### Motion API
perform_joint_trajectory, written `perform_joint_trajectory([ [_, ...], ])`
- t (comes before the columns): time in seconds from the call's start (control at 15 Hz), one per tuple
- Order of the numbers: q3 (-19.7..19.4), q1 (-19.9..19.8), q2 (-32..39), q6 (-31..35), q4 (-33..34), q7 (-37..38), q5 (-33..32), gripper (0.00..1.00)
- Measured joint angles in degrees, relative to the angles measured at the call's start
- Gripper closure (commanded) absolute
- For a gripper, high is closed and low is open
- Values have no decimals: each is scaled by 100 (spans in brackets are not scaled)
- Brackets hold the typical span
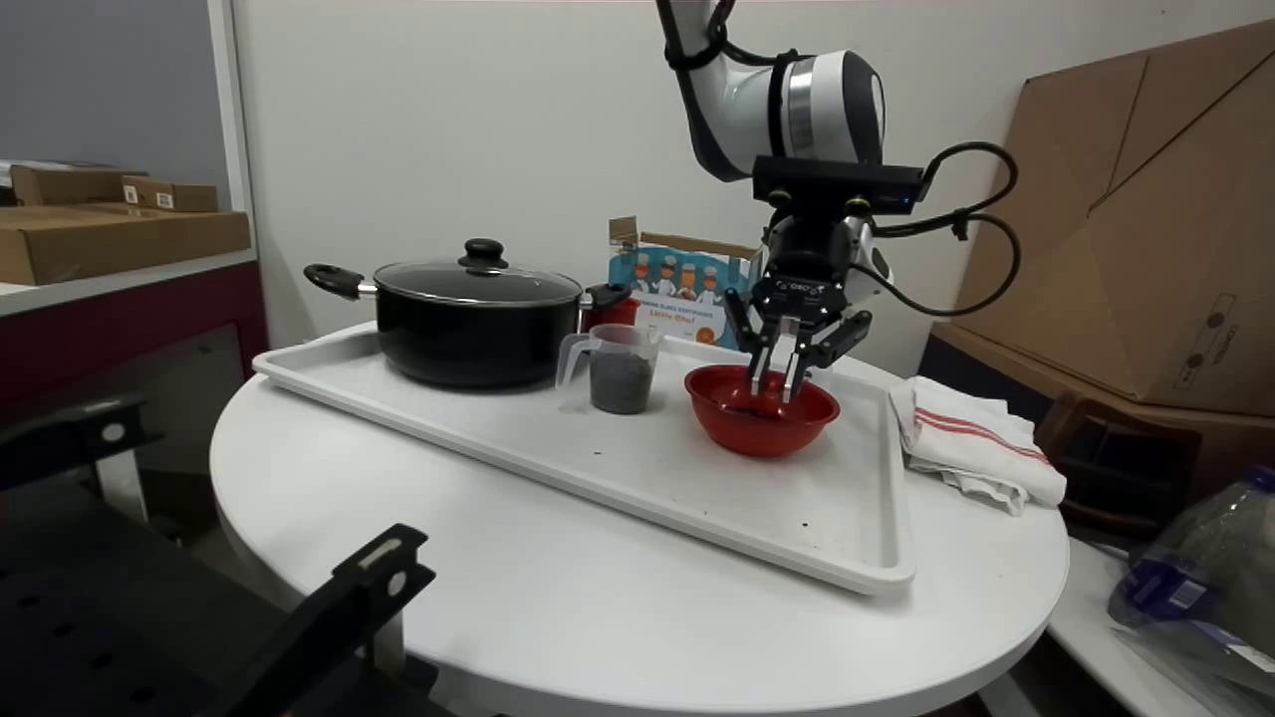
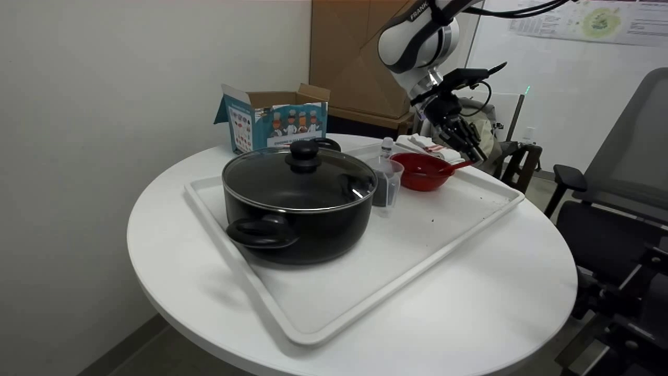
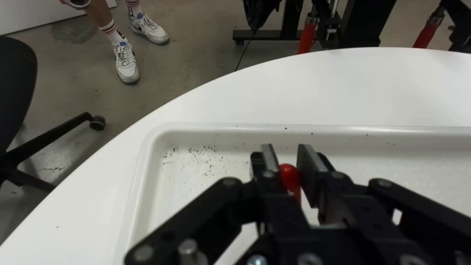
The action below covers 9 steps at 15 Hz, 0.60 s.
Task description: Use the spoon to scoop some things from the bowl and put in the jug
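Observation:
The red bowl stands on the tray with some dark stuff inside; it also shows in an exterior view. The jug is a small clear-walled cup with a handle and a dark grey lower part. It stands beside the bowl, toward the pot. My gripper is low over the bowl's rim. In the wrist view my gripper is shut on the handle of a red spoon. The spoon slants into the bowl; its scoop end is hidden. Bowl and jug are not visible in the wrist view.
A black lidded pot stands on the white tray, past the jug. A printed cardboard box stands behind. A folded white towel lies by the tray's end. Dark specks dot the tray. A clear capped bottle shows near the jug.

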Motion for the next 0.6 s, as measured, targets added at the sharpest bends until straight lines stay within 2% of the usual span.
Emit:
perform_joint_trajectory([
  [0.47,66,47,33,9,-6,-4,0,2],
  [0.6,134,115,-81,145,-71,-4,-8,0],
])
